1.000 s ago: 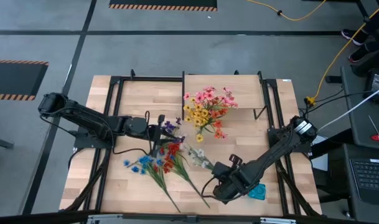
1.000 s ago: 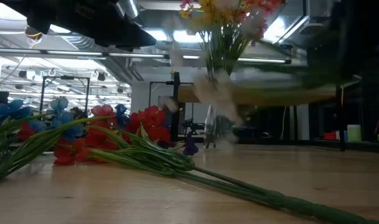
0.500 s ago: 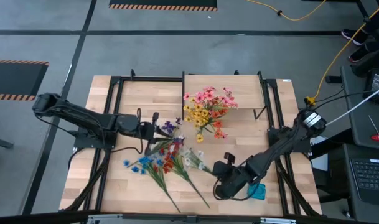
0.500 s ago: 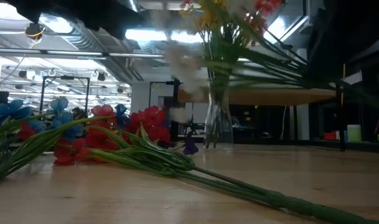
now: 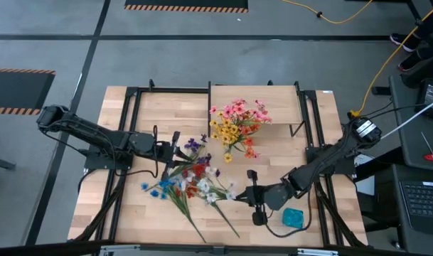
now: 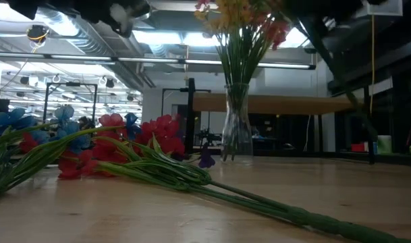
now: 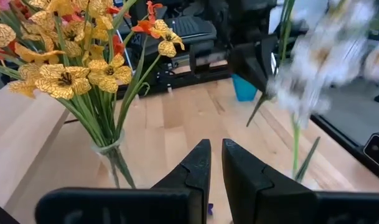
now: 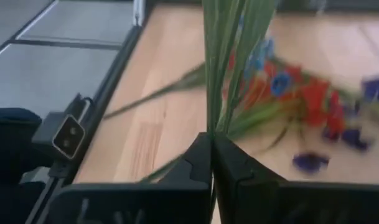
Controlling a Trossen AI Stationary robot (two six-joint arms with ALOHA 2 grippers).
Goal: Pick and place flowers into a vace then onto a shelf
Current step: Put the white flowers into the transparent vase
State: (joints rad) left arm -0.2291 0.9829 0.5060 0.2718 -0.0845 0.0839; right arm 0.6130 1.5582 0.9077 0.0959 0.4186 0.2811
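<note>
At table left, our left gripper point(image 5: 175, 144) hovers nearly closed and empty beside loose flowers point(image 5: 184, 186). Center, vase point(image 6: 236, 131) already holds blooms by the shelf point(image 5: 273, 107). Right gripper point(image 5: 243, 193) pinches a white spray's stems point(image 8: 223, 74), lifted for insertion.

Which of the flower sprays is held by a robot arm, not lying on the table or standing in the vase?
The white spray: the right tool is shut on its green stem, lifting it above the red and blue sprays lying on the tabletop.
</note>
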